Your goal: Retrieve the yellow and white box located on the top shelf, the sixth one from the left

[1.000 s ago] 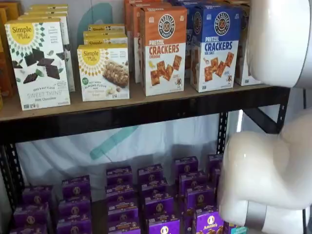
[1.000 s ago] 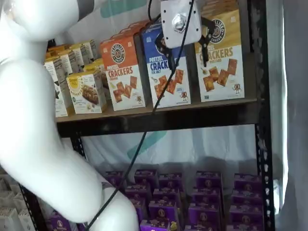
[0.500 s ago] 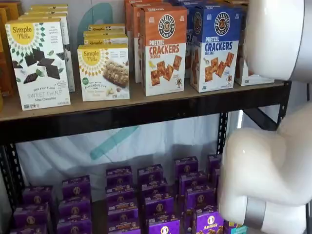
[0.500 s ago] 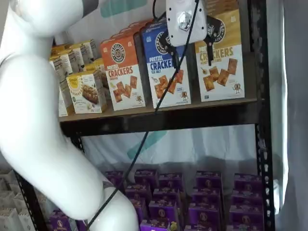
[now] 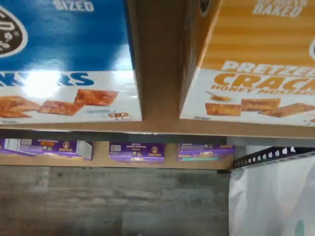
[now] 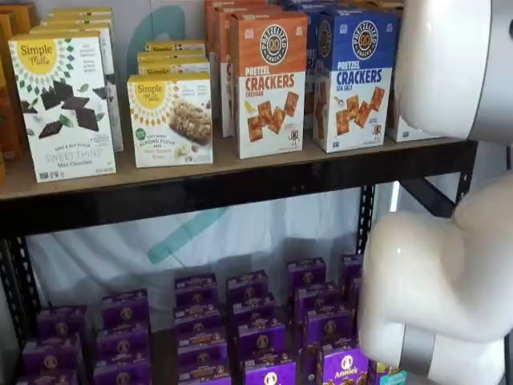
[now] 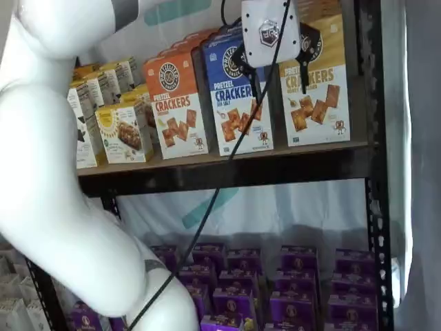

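Item 1. My pincer [image 7: 278,79]: white body, two black fingers, seen in a shelf view hanging before the upper shelf with a black cable [image 7: 227,165] trailing down across the goods. The fingers stand spread, one over the blue box's edge and one over the yellow box's upper corner, a plain gap between them, nothing pinched. I judge I carry them wide because the target is a broad carton and must pass between them.

Item 2. The yellow and white box [image 7: 319,86]: tall cardboard cracker carton, yellow above, white below with square brown crackers. It stands upright at the shelf's end, at 3 o'clock from my pincer, face forward at the front edge. The wrist view shows it [image 5: 251,64] apart from its neighbour by a bare strip of board, which I judge leaves room for one finger.

Item 3. The top shelf [image 7: 227,172]: long brown wooden board with a thick black metal front rail; it bears all the cartons in rows.

Item 4. Blue and white pretzel cracker box [image 7: 234,103]: just beside the target, at 9 o'clock from it, a risk of being nudged.

Item 5. Orange and white cracker box [image 6: 268,80]: further along, not concerned.

Item 6. Small purple boxes [image 6: 248,321]: lower level, well apart.
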Controlling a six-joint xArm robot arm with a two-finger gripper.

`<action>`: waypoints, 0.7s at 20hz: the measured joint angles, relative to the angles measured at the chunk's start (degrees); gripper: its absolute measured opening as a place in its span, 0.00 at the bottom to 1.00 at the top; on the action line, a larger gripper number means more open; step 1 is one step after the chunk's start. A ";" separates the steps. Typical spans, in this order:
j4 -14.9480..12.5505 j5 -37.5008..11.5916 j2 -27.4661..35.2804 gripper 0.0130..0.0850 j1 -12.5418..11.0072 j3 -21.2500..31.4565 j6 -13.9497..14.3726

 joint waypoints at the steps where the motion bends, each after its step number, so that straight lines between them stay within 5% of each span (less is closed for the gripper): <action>1: 0.34 -0.34 -0.10 1.00 -0.21 0.12 -0.17; 14: 3.38 -2.03 0.32 1.00 -1.13 -2.29 -0.61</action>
